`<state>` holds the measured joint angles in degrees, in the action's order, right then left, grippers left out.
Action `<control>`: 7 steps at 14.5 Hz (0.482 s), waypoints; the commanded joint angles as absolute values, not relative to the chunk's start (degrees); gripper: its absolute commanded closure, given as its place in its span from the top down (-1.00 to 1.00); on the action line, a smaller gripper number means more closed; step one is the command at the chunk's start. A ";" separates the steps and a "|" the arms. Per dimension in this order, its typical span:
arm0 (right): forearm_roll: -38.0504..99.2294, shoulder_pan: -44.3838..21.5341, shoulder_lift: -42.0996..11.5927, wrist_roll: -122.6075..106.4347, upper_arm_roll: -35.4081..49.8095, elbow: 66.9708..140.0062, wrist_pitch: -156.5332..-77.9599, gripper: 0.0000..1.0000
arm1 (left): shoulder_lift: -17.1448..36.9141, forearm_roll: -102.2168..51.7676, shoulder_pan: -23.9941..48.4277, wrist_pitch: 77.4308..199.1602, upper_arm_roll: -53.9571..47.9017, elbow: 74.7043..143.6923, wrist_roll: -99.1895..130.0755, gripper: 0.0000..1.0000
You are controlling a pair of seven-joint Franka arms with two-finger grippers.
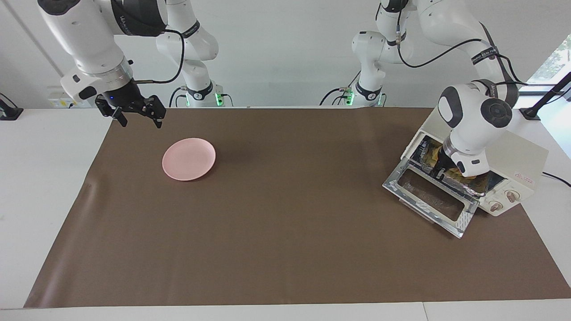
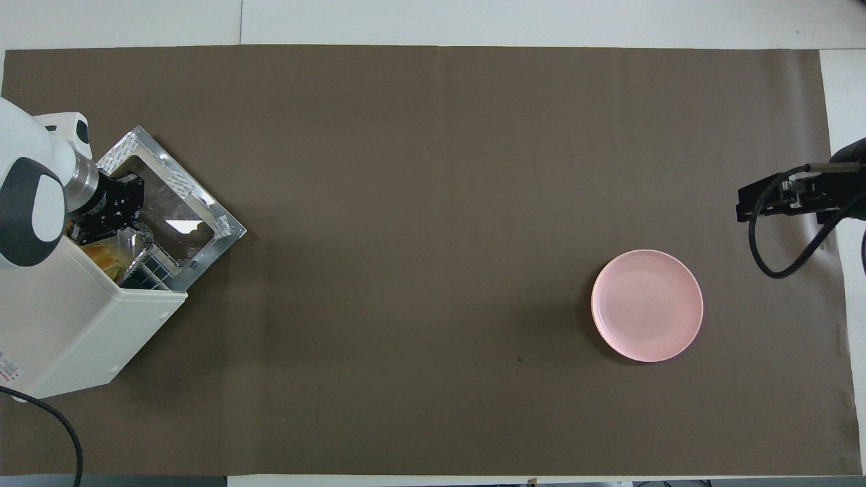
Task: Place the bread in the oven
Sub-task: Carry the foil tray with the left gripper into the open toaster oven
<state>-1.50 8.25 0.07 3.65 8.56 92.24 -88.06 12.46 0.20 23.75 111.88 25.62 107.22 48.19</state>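
The cream-white oven (image 1: 517,160) stands at the left arm's end of the table with its glass door (image 1: 430,200) dropped open. A crinkled foil tray (image 1: 468,187) carrying the golden bread (image 1: 461,176) sits in the oven mouth; in the overhead view the bread (image 2: 105,253) and tray (image 2: 139,240) show just inside the opening of the oven (image 2: 74,325). My left gripper (image 1: 439,173) is at the tray's rim, shut on it, and also shows in the overhead view (image 2: 101,220). My right gripper (image 1: 138,118) is open and empty, waiting in the air over the mat's edge.
A round pink plate (image 1: 188,158) lies empty on the brown mat toward the right arm's end, also in the overhead view (image 2: 647,305), beside my right gripper (image 2: 778,193). A black cable (image 2: 40,406) leaves the oven's back.
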 commanded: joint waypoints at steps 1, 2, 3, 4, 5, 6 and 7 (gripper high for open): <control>-1.41 8.96 1.23 2.46 9.05 93.43 -87.72 1.00 | 10.20 2.81 23.29 113.38 25.40 109.95 47.29 -1.00; -1.41 8.96 1.23 2.46 9.05 93.43 -87.80 1.00 | 10.28 3.07 23.29 113.29 25.40 109.95 46.50 -1.00; -1.41 8.96 1.23 2.46 9.05 93.43 -87.80 1.00 | 10.28 3.16 23.29 113.29 25.40 109.95 45.62 -1.00; -1.41 8.96 1.23 2.46 9.05 93.43 -87.80 1.00 | 10.28 3.43 23.20 113.12 25.40 109.95 44.66 -1.00; -1.41 8.96 1.23 2.46 9.05 93.43 -87.72 1.00 | 10.28 4.73 23.12 113.03 25.40 109.95 43.52 -1.00; -1.41 9.05 1.23 2.46 9.05 93.43 -87.71 1.00 | 10.28 4.92 23.12 113.03 25.40 109.95 43.33 -1.00; -1.41 8.97 1.23 2.46 9.05 93.43 -87.71 1.00 | 10.28 4.92 23.12 113.20 25.40 109.95 43.33 -1.00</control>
<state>-1.50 8.25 0.07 3.65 8.56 92.24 -88.06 12.47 2.60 23.74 112.56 25.41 108.09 44.74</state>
